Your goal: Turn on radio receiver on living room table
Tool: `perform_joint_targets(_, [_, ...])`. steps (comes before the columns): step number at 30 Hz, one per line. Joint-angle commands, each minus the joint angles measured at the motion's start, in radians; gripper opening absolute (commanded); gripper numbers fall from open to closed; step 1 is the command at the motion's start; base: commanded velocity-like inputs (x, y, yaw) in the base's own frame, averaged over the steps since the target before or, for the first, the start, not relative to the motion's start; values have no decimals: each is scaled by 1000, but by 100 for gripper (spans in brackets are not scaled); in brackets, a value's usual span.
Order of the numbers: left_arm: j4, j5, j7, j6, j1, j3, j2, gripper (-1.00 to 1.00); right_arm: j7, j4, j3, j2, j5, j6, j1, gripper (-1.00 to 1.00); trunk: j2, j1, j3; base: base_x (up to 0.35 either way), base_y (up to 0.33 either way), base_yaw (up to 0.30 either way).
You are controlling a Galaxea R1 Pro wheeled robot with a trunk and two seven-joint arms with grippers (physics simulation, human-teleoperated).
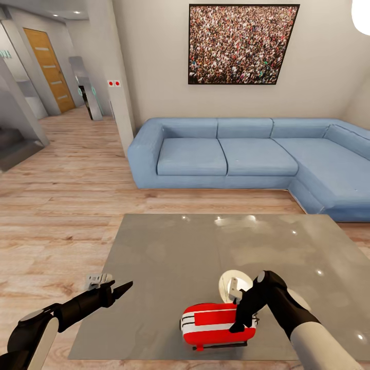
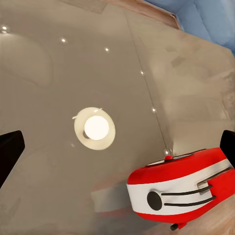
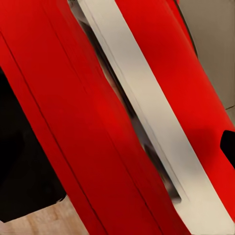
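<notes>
While pressed down onto the red radio receiver (image 1: 218, 325), right gripper (image 1: 242, 318) with spread of fingers impossible to tell. Radio lying near the front edge of the grey table (image 1: 169, 246), right of centre. Left gripper (image 1: 121, 290) open, hovering at the left table edge, well apart. Wide bare tabletop toward the blue sofa (image 1: 246, 154).

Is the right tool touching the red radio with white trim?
Yes. In the head view the right tool overlaps the rounded red radio at its right end, and the right wrist view is very close to its red shell.
</notes>
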Motion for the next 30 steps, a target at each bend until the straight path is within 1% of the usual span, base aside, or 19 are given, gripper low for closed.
perform_joint_targets(1, [0, 0, 0, 0, 0, 0, 0, 100, -1, 4, 0, 1, 0, -2, -2, 100, 0, 0, 0, 0, 0, 0])
perform_joint_targets(9, [0, 0, 2, 0, 0, 0, 0, 100, -1, 9, 0, 4, 0, -6, -4, 100, 0, 0, 0, 0, 0, 0])
perform_joint_targets(10, [0, 0, 2, 0, 0, 0, 0, 100, -2, 9, 0, 4, 0, -6, -4, -100, 0, 0, 0, 0, 0, 0])
perform_joint_targets(23, [0, 0, 1, 0, 0, 0, 0, 100, -4, 10, 0, 3, 0, 0, -5, -100, 0, 0, 0, 0, 0, 0])
perform_joint_targets(30, [0, 0, 2, 0, 0, 0, 0, 100, -20, 10, 0, 3, 0, -3, -5, -100, 0, 0, 0, 0, 0, 0])
